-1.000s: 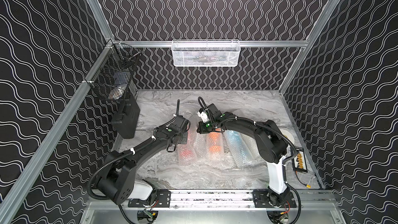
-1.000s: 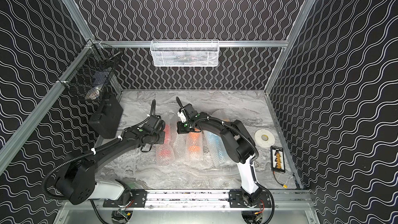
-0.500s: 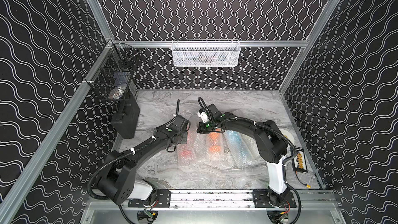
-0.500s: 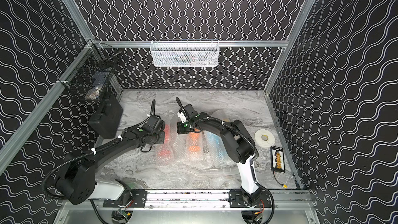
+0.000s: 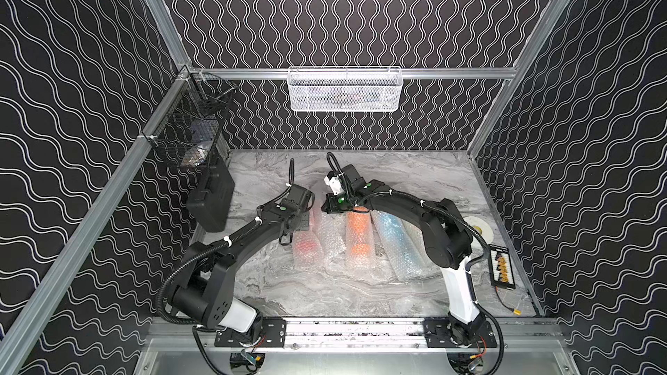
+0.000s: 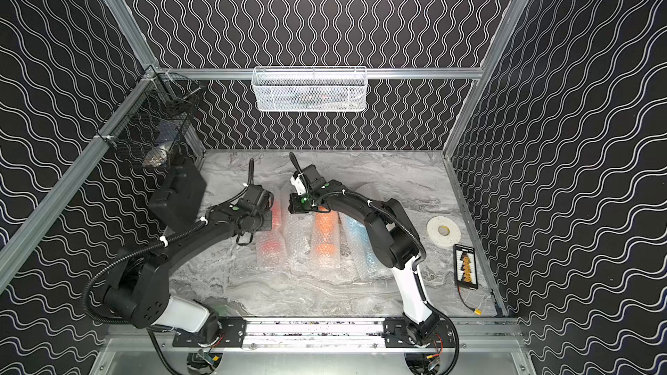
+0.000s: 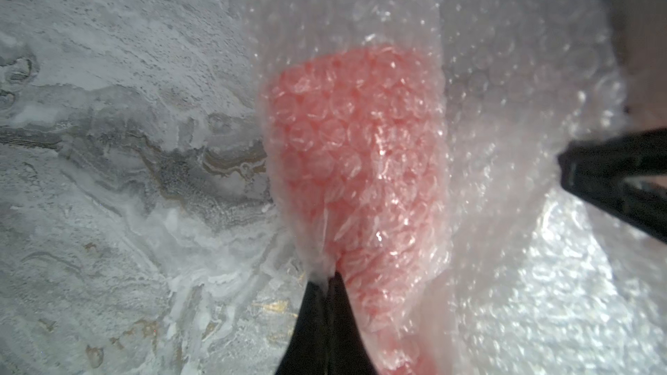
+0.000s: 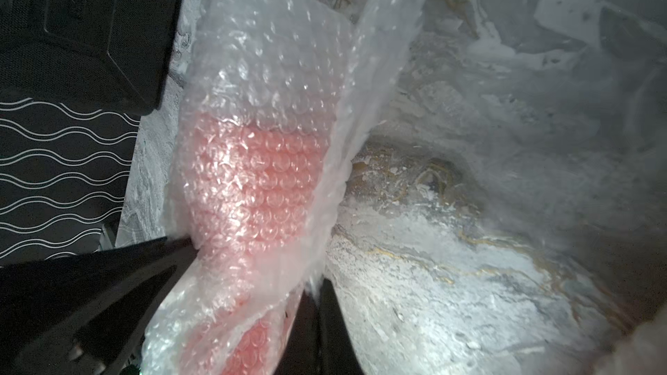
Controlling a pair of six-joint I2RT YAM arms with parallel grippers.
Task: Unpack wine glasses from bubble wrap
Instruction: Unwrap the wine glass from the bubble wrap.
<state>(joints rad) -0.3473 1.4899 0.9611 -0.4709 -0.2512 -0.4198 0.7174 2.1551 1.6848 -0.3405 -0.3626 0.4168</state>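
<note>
Left fingers (image 7: 317, 326) pinch bubble wrap (image 7: 361, 138) | right fingers (image 8: 306, 337) pinch same red-tinted roll

The bubble wrap rolls (image 5: 357, 243) lie side by side on the table (image 5: 325, 294). A case (image 5: 213, 200) stands left of them, a tape roll (image 5: 476, 230) lies right, and a wire basket (image 5: 344, 90) hangs behind.

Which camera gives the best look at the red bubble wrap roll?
The left wrist view: the red bubble wrap roll fills the middle of the frame, with the left claw pinching its edge. The right wrist view also shows it close, off to one side. Both top views show it small, partly hidden by the left arm.
</note>
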